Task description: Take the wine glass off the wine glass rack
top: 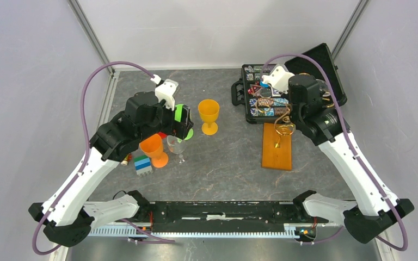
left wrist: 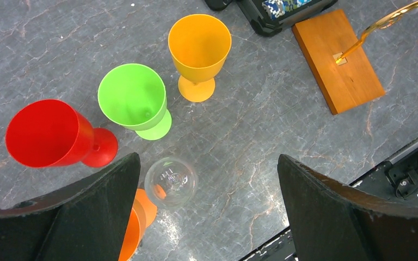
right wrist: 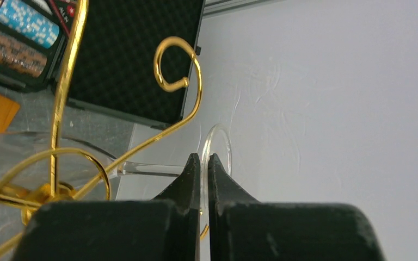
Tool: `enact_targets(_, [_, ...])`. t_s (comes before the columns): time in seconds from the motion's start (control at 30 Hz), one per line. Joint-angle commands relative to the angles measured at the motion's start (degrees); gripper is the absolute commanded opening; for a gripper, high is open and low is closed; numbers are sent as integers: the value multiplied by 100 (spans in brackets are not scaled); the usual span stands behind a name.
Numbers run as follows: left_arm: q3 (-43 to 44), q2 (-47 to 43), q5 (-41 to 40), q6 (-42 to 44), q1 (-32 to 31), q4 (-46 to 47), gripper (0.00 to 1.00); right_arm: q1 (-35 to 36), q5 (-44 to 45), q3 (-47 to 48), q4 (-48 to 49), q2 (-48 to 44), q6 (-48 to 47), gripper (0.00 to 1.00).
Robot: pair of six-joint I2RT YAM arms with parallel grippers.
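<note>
The wine glass rack is a gold wire stand point(top: 284, 126) on an orange-brown wooden base point(top: 277, 149); its curled arms point(right wrist: 177, 65) fill the right wrist view. A clear wine glass point(right wrist: 152, 169) hangs on it, stem lying in a curl, bowl to the left. My right gripper point(right wrist: 204, 160) is shut on the glass's round foot point(right wrist: 221, 142). In the top view my right gripper point(top: 293, 115) is at the top of the rack and hides the glass. My left gripper point(left wrist: 207, 179) is open above the table, over a second clear glass point(left wrist: 170, 182).
An open black case point(top: 283, 87) of small items lies behind the rack. Yellow-orange point(top: 209, 114), green point(left wrist: 133, 98), red point(left wrist: 49, 133) and orange point(top: 153, 149) plastic goblets stand under my left arm. A striped block point(top: 142, 165) lies near them.
</note>
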Motion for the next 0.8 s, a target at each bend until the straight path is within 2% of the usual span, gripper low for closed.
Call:
enact_targets(0.0, [-102,-126,-60,-102,-18,425,100,34,280,155,1102,90,-114,0])
enact_targets(0.4, [-173,-337,-302,-268,-22,620,100,27,1587,-476,3196,260,-1292,0])
enact_targets(0.77, [-396,-634,-570,-665,-18,1148,100,-10,1943,-1149,6323,-183,-2353,0])
